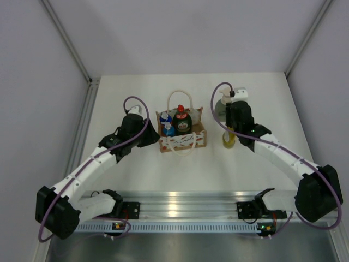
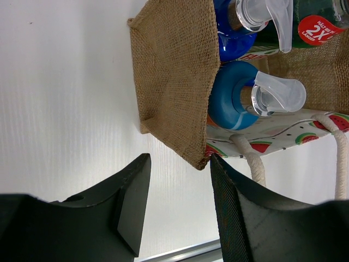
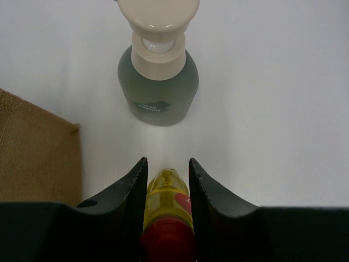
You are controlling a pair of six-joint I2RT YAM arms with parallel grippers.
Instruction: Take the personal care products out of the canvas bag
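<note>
**Observer:** Left side first. Left gripper (image 1: 148,136) (image 2: 180,169) is raised well off the table, just beside the left end of the canvas bag (image 1: 182,143) (image 2: 174,71).

**Recorder:** Its fingers?

**Observer:** Half open, gripping nothing. In the wrist view a corner of the burlap shows in the gap between them.

**Recorder:** The bag itself?

**Observer:** Upright at mid-table (image 1: 136,174), rope handles (image 1: 180,98) arched above it. Three bottles are inside: the blue bottle (image 1: 166,117) (image 2: 232,33) at the back left, the clear-capped blue bottle (image 1: 168,130) (image 2: 226,103) in front of it, and the round green red-capped bottle (image 1: 181,121) (image 2: 322,16) to their right.

**Recorder:** Right of the bag?

**Observer:** Right gripper (image 1: 232,130) (image 3: 168,169) points down, its fingers clamped on the slim yellow bottle (image 1: 228,140) (image 3: 166,202) just below its red cap. The bottle is outside the bag, off its right end. Cannot tell whether it touches the table.

**Recorder:** Anything beyond it?

**Observer:** The grey-green pump bottle (image 1: 220,106) (image 3: 158,82) stands on the table past the yellow one, farther from the arm bases, cream pump on top. Nothing touches it.
</note>
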